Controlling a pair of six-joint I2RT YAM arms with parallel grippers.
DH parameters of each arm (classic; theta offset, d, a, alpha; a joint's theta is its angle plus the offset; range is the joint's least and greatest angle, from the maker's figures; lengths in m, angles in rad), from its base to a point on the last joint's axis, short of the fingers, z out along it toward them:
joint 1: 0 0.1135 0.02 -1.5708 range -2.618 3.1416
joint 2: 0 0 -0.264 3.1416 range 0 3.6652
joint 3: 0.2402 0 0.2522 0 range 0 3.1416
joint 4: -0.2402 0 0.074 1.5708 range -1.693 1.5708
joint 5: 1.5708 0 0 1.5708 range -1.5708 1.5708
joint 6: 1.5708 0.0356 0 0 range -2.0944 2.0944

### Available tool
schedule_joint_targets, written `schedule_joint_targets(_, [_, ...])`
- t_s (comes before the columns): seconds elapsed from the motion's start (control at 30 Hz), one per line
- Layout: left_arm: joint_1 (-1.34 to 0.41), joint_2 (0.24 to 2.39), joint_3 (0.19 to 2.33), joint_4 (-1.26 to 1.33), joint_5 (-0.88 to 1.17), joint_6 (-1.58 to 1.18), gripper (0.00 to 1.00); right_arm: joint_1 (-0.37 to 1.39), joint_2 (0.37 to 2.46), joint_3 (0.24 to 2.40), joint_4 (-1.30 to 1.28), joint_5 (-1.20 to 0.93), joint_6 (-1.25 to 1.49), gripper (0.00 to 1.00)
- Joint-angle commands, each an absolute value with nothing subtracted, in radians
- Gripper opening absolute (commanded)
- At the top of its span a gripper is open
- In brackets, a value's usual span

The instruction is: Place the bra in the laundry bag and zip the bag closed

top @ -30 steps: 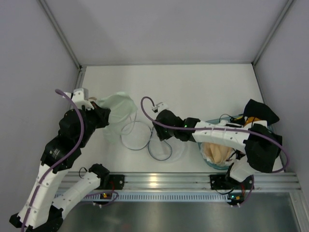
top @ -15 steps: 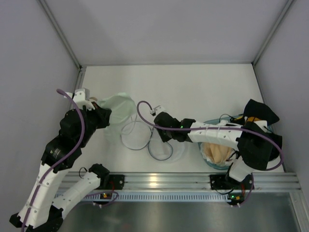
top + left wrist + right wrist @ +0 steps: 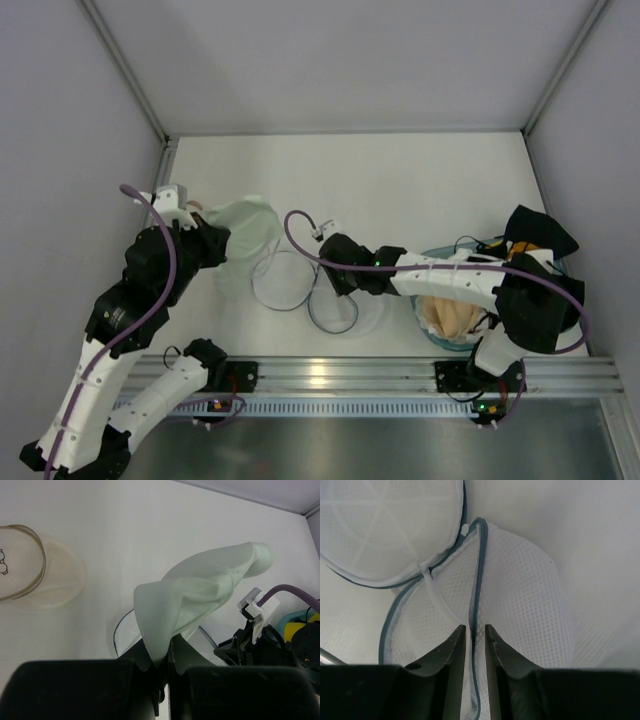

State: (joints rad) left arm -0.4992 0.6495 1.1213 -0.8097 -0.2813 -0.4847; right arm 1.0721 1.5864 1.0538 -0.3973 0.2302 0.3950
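The bra (image 3: 245,228) is pale green cloth; it hangs from my left gripper (image 3: 213,243), lifted above the table left of the bag. In the left wrist view my left gripper (image 3: 167,652) is shut on the bra's lower edge (image 3: 200,590). The laundry bag (image 3: 335,305) is white mesh with dark hoop rims and lies open and flattened at the table's middle front. My right gripper (image 3: 332,283) is on it. In the right wrist view my right gripper (image 3: 476,630) is closing on the bag's blue-grey zipper edge (image 3: 478,575), with mesh (image 3: 520,595) on both sides. The bag's hoop (image 3: 122,630) shows below the bra.
A blue basket (image 3: 428,335) with beige garments stands at the front right by the right arm. A black garment (image 3: 540,232) lies behind it. A round beige mesh cup (image 3: 30,570) lies on the table near my left gripper. Grey walls close three sides.
My right gripper has moved a little lower over the bag's rim. The bra in my left gripper has sunk slightly.
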Motion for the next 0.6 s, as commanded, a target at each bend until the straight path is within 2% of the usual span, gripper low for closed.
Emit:
schedule_joint_targets(0.0, [-0.499,0.630,1.120,-0.802,-0.272,-0.469,0.00,1.098,1.594,1.061,-0.432,0.288,0.391,0.22])
schedule_joint_targets(0.03, [-0.500,0.626,1.120,-0.802,-0.246,-0.466,0.00,1.098,1.598,1.063,-0.436,0.305,0.388,0.17])
schedule_joint_targets(0.07, [-0.499,0.623,1.123,-0.801,-0.233,-0.465,0.00,1.098,1.600,1.069,-0.442,0.317,0.384,0.00])
schedule_joint_targets(0.27, [-0.500,0.637,1.118,-0.801,-0.022,-0.381,0.00,1.097,1.533,1.118,-0.470,0.423,0.393,0.00])
schedule_joint_targets(0.57, [-0.499,0.661,1.068,-0.758,0.109,-0.397,0.00,1.071,1.379,1.066,-0.263,0.356,0.463,0.00])
